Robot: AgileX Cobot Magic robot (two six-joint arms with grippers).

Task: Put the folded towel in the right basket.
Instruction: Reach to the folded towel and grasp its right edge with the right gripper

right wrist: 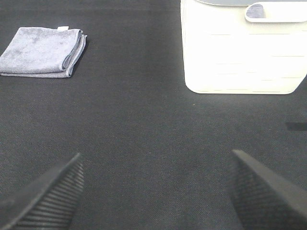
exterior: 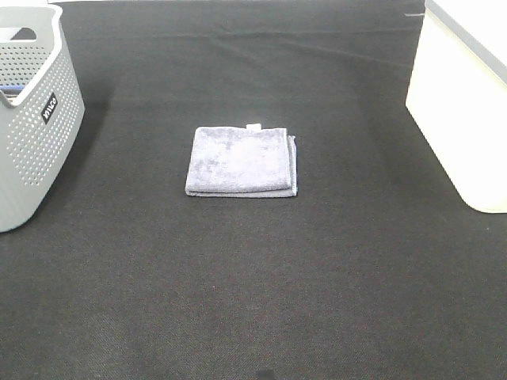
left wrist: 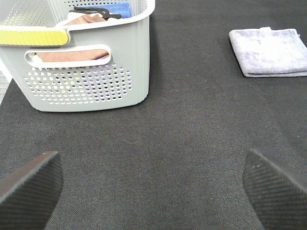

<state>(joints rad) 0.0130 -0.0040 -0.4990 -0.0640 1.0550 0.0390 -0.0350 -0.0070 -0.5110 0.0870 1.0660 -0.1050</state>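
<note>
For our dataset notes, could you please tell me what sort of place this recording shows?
Probably a lab tabletop staged for laundry sorting: a black mat, a folded towel in its middle, a perforated grey basket of cloths at left, a white basket at right.

Lab-style test bench: black fabric worktop [exterior: 253, 301], single towel [exterior: 241, 161] staged between grey basket [exterior: 36, 150] and white basket [exterior: 463, 127].

Black woven cloth covers surface [exterior: 253, 301] edge to edge; fine ribbed weave clear in wrist views. Faint crease [exterior: 317, 47] runs across far part. Light bright, even, from above; right side washed out. Pale sliver [left wrist: 3, 84] past cloth edge, too small to tell.
</note>
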